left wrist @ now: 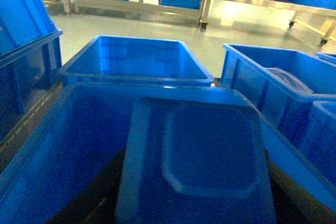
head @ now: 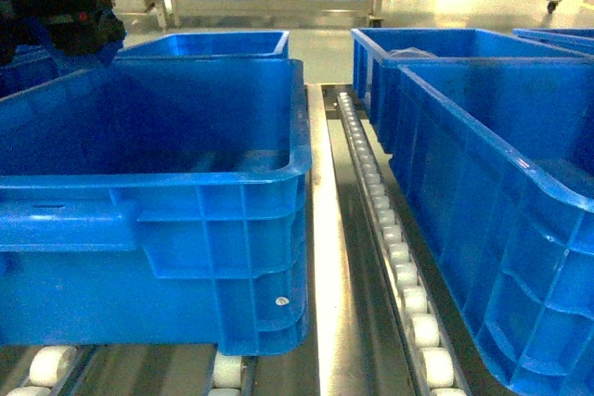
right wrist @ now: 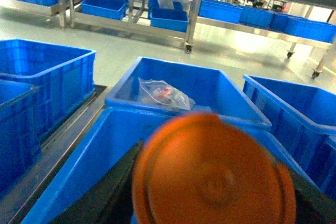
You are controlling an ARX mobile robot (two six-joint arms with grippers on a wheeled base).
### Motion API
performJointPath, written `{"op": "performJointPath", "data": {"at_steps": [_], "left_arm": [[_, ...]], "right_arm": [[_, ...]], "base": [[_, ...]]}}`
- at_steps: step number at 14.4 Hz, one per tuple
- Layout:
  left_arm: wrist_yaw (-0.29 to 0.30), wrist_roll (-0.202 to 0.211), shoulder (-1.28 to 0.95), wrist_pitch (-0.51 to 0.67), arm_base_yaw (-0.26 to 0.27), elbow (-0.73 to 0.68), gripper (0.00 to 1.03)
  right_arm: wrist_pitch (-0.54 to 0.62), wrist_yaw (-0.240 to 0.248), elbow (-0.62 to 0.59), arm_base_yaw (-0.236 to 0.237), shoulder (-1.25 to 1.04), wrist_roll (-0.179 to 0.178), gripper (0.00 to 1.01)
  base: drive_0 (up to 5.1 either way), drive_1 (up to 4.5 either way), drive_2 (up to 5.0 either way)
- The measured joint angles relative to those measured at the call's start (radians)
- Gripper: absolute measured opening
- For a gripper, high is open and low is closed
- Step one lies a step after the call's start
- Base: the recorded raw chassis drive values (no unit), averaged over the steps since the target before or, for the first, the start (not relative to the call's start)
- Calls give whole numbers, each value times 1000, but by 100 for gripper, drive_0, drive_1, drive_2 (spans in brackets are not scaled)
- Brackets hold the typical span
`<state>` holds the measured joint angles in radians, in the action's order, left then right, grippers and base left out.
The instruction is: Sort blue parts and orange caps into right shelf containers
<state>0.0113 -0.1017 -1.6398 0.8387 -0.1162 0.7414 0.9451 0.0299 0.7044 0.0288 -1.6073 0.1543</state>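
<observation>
No readable writing shows; the right end effector (right wrist: 212, 203) holds an orange cap (right wrist: 212, 174) over a blue crate (right wrist: 100, 150), while the left end effector (left wrist: 194, 182) grips a blue part (left wrist: 202, 156).

Black left arm (head: 56, 6) (small red marks).

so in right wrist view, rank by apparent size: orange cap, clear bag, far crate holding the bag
1. orange cap, blurred and close to the lens, so its look is inflated
2. far crate
3. clear bag

Blurred orange cap (right wrist: 212, 174) above blue crate (right wrist: 94, 150)
</observation>
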Motion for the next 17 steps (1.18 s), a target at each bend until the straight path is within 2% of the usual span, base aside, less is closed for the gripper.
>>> {"op": "performJointPath", "data": {"at_steps": [2, 3, 4, 5, 6, 8, 9, 10, 11, 12, 14, 17], "left_arm": [[27, 0, 10, 29, 0, -14, 67], [30, 1, 14, 28, 0, -18, 69], [40, 1, 21, 33, 0, -32, 76], [53, 0, 32, 60, 1, -63, 89], [59, -4, 42, 84, 5, -89, 100], [104, -19, 110, 112, 16, -161, 98], [108, -24, 117, 117, 16, -163, 98], [97, -20, 114, 106, 15, -164, 97], [-30, 24, 134, 121, 5, -197, 86], [-94, 58, 192, 131, 11, -272, 73], [-97, 83, 290, 148, 37, -381, 47], [-60, 84, 428, 129, 63, -510, 9]], "right_arm": [[7, -4, 0, 10, -5, 10, 73], [8, -4, 0, 11, -7, 10, 74], [16, -4, -1, 11, -14, 16, 82], [30, -5, -5, 10, -23, 16, 95], [47, -5, -17, 6, -26, 15, 99], [66, -8, -55, -6, -23, 9, 98], [66, -8, -56, -10, -23, 7, 98], [47, -13, -56, -13, -16, -11, 96], [31, -29, -101, -23, 24, -67, 83], [44, -29, -180, -24, 87, -104, 71], [69, -29, -298, -24, 192, -135, 43], [59, -30, -440, -24, 328, -140, 4]], "base": [[0, 0, 0], [0, 0, 0], [0, 0, 0], [0, 0, 0], [0, 0, 0], [0, 0, 0], [0, 0, 0], [0, 0, 0], [0, 0, 0], [0, 0, 0], [0, 0, 0], [0, 0, 0]]}}
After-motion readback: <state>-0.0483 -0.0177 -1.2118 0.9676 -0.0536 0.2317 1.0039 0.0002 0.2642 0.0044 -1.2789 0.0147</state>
